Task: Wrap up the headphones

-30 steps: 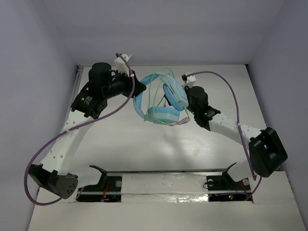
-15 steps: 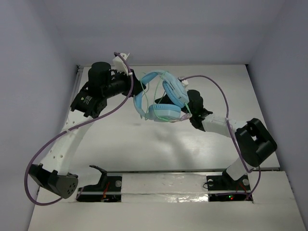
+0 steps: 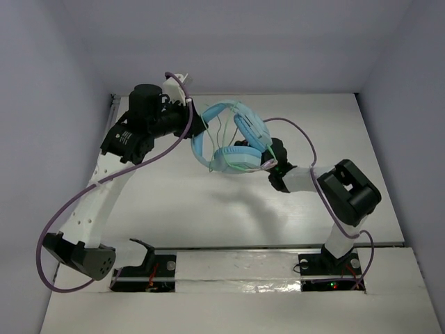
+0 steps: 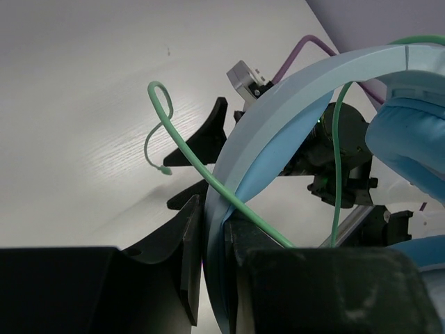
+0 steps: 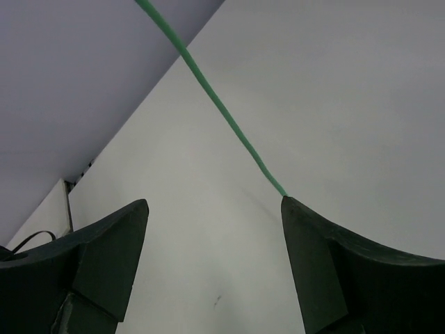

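Note:
The light blue headphones point(image 3: 233, 142) hang in the air above the table, ear cups point(image 3: 236, 159) toward the right arm. My left gripper point(image 3: 197, 128) is shut on the curved headband point(image 4: 278, 125), which runs between its jaws in the left wrist view. The thin pale green cord point(image 4: 201, 174) loops loosely over the band, and its free end curls in the air. My right gripper point(image 3: 270, 165) reaches in beneath the headphones. In the right wrist view it point(image 5: 214, 202) is wide open. The cord point(image 5: 222, 115) runs down to its right fingertip point(image 5: 299, 223) and is not clamped.
The white table point(image 3: 208, 209) lies below, with grey walls on three sides. Thick purple robot cables point(image 3: 300, 130) arc over both arms. The right arm's elbow point(image 3: 348, 191) is bent well out to the right of the headphones. Two black mounts stand at the near edge.
The right arm has folded inward and its gripper has moved left and down beneath the headphones. The headphones have stayed about where they were in the left gripper.

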